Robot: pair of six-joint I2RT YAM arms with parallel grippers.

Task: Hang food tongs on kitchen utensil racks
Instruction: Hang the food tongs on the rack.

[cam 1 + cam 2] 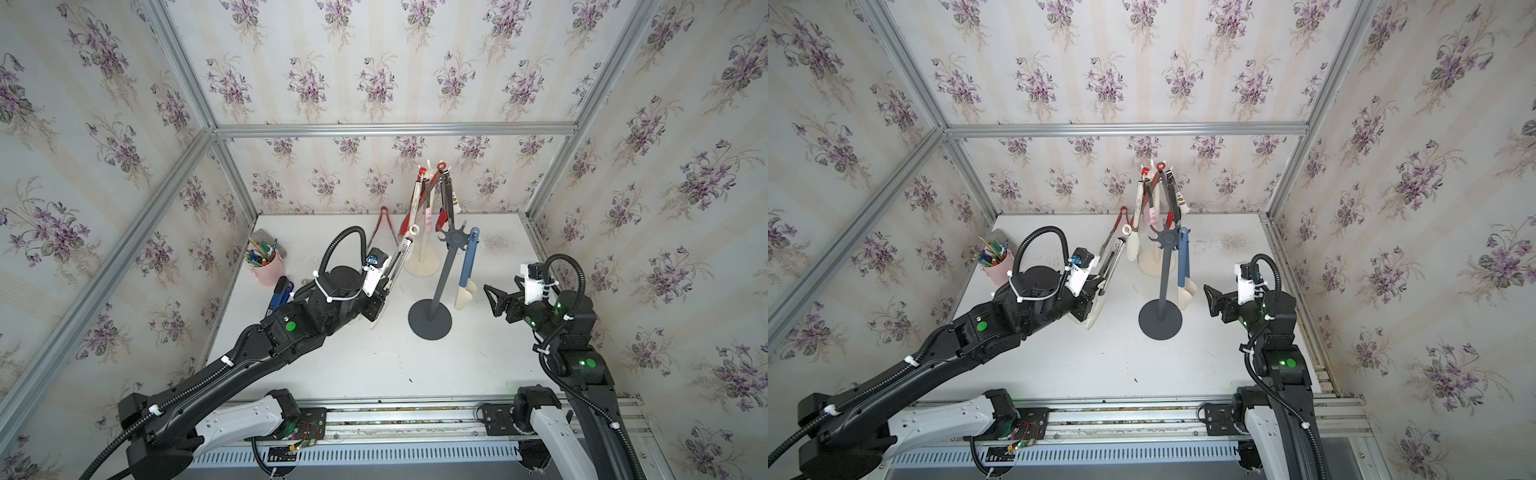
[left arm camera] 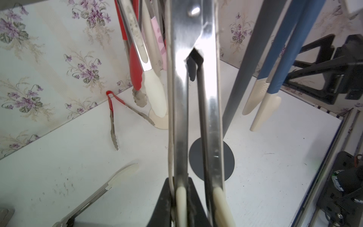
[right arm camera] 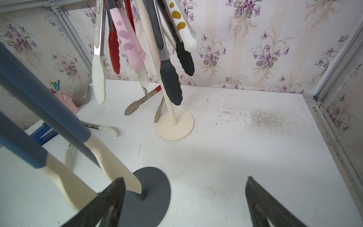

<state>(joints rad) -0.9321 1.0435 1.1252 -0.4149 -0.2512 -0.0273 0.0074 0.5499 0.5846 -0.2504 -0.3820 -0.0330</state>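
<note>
Cream-striped wallpaper (image 1: 374, 79) with purple flower sprays; white counter (image 1: 374, 365), grey-speckled in one patch; cream-white rack (image 3: 174, 127); dark grey rack (image 1: 430, 320); blue-handled tongs (image 1: 468, 262) with cream tips; pink tongs (image 3: 125, 37) with darker pink blotches; white tongs (image 3: 179, 23) with mustard spots; black-tipped tongs (image 3: 185, 61); red-handled steel tongs (image 2: 110, 103); pink cup (image 1: 270, 270).

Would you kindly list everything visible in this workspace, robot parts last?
table: one, white.
cream-white rack: one, cream, table rear.
hanging tongs: several, red, pink, black, white, on that rack.
dark grey rack: one, grey, centre.
blue-handled tongs: one, cream tips, hanging on it.
red-handled tongs: one, lying at table rear.
loose tongs: one, cream-tipped, lying near left arm.
pink cup: one, holding pens, left side.
left gripper: black, shut on steel tongs.
right gripper: black, open, empty.
</note>
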